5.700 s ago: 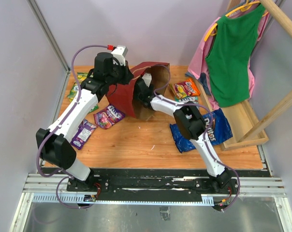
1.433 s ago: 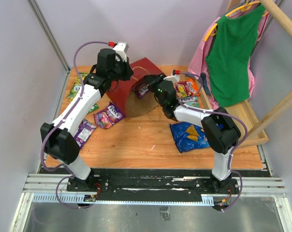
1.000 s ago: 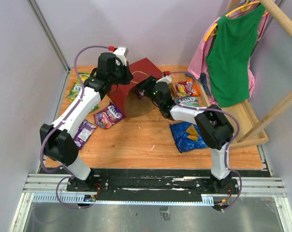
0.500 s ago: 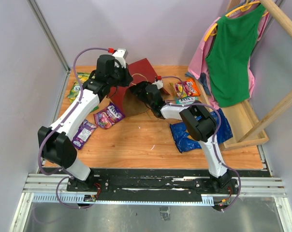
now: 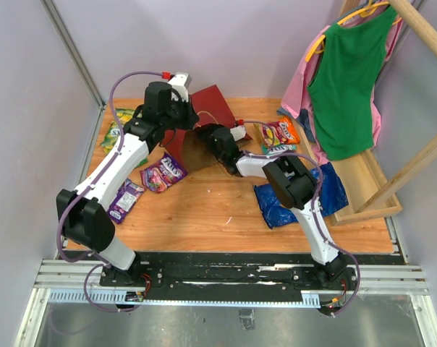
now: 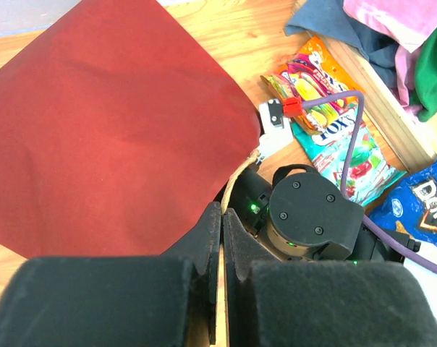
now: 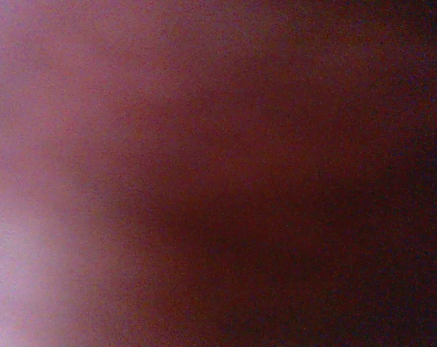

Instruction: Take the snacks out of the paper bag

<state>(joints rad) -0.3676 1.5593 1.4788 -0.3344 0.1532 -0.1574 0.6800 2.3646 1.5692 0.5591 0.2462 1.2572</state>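
so the red paper shopping bag (image 5: 210, 101) lies tipped on the wooden tabletop (image 5: 204, 213), its rim pinched tight in the left pincer (image 6: 219, 220); right arm's wrist (image 6: 312, 213) pokes into the bag, right pincer hidden, can't tell how wide; glossy purple packet (image 5: 164, 173), orange-red packet (image 5: 280, 131) and blue chip bag (image 5: 333, 189) lie outside

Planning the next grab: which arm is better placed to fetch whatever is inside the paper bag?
Right, probably. The right arm already reaches into the paper bag at its mouth, while the left gripper is shut on the bag's edge, holding it.
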